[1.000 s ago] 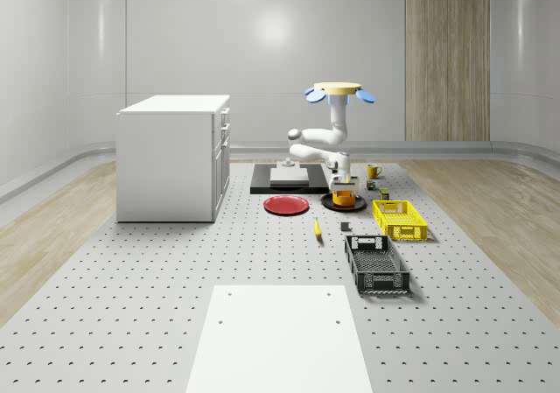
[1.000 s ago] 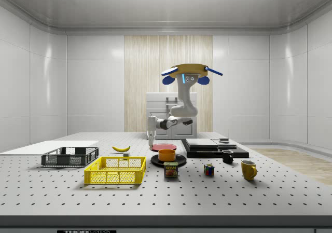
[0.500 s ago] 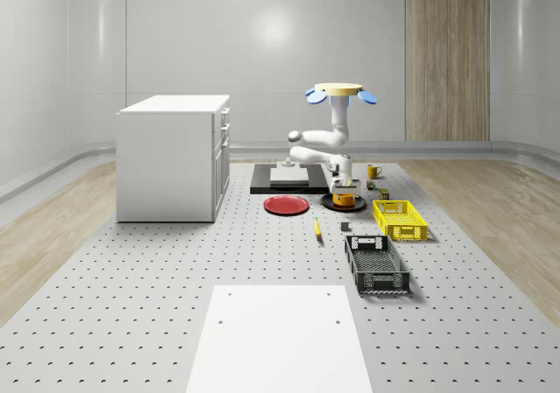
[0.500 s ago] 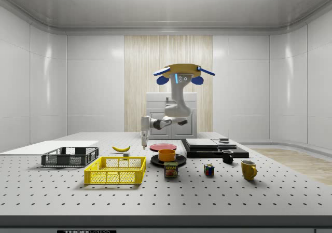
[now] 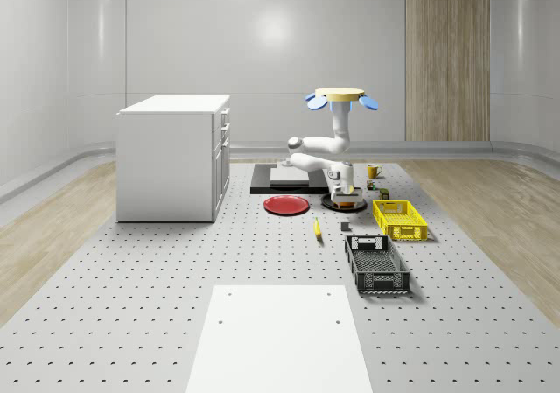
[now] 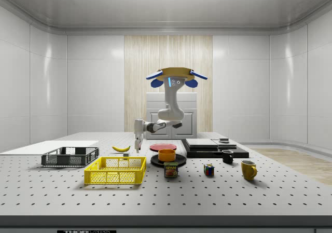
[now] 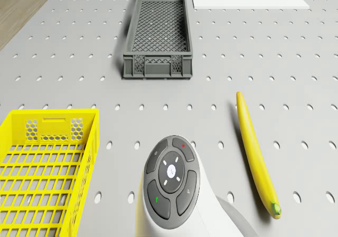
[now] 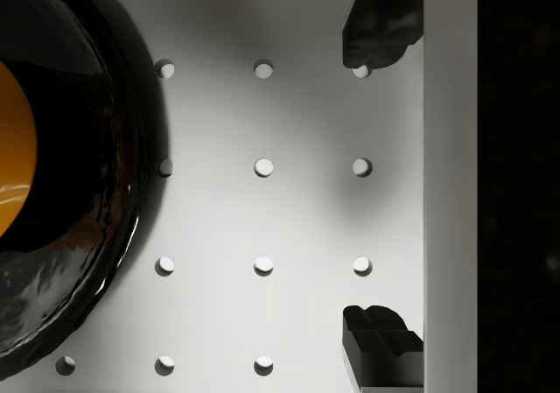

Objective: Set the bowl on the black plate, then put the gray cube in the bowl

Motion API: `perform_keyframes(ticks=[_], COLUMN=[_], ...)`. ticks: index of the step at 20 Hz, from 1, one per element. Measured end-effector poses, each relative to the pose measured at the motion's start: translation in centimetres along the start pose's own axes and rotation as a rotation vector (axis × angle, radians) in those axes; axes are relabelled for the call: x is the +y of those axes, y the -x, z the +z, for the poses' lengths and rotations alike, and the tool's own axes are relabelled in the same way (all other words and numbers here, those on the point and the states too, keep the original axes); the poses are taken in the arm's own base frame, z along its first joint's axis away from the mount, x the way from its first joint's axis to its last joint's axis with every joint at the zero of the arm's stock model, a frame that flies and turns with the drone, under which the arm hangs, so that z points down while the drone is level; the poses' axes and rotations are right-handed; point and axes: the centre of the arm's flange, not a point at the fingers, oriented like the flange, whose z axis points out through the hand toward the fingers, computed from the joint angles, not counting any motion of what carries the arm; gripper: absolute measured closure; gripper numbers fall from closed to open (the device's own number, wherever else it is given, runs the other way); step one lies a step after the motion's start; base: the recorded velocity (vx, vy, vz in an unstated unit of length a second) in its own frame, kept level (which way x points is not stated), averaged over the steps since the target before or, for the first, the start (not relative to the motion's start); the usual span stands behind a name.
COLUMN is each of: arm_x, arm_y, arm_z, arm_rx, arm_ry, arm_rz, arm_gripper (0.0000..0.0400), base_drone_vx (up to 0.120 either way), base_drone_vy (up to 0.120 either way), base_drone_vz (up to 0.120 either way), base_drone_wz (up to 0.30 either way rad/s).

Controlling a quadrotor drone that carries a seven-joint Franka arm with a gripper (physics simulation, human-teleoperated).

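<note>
The orange bowl (image 5: 346,200) sits on the black plate (image 5: 331,204), also seen as bowl (image 6: 167,154) on plate (image 6: 179,160). The small gray cube (image 5: 345,227) lies on the table nearer the camera, between the banana and the yellow basket. The drone (image 5: 341,95) hovers above the plate area. My gripper (image 6: 137,148) hangs low over the table, to the side view's left of the bowl. In the wrist view my gripper (image 8: 381,183) is open with bare table between its fingers (image 8: 378,27), and the plate (image 8: 96,192) lies off to one side.
A yellow basket (image 5: 400,220), dark crate (image 5: 376,264), banana (image 5: 317,228) and red plate (image 5: 286,205) lie around the plate. A white cabinet (image 5: 173,157) and black platform (image 5: 261,185) stand behind. The can (image 6: 170,169), coloured cube (image 6: 208,169) and mugs (image 6: 248,169) are near the side view's front.
The drone and arm have drifted toward the side view's left, carrying the gripper away from the bowl. The bowl has stayed on the black plate.
</note>
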Motion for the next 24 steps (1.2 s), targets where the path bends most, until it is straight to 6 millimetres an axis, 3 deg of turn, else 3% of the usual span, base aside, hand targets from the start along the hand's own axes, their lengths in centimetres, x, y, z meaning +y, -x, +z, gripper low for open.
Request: perform_keyframes(ticks=[11, 19, 24], arm_x=[0.0, 0.0, 0.0], arm_y=[0.0, 0.0, 0.0], arm_z=[0.0, 0.0, 0.79], arm_rx=[0.0, 0.0, 0.0], arm_ry=[0.0, 0.0, 0.0], arm_rz=[0.0, 0.0, 0.0], arm_gripper=[0.0, 0.0, 0.0], base_drone_vx=[0.12, 0.12, 0.008], base_drone_vy=[-0.044, 0.0, 0.0], base_drone_vz=[0.0, 0.0, 0.0], base_drone_wz=[0.0, 0.0, 0.0])
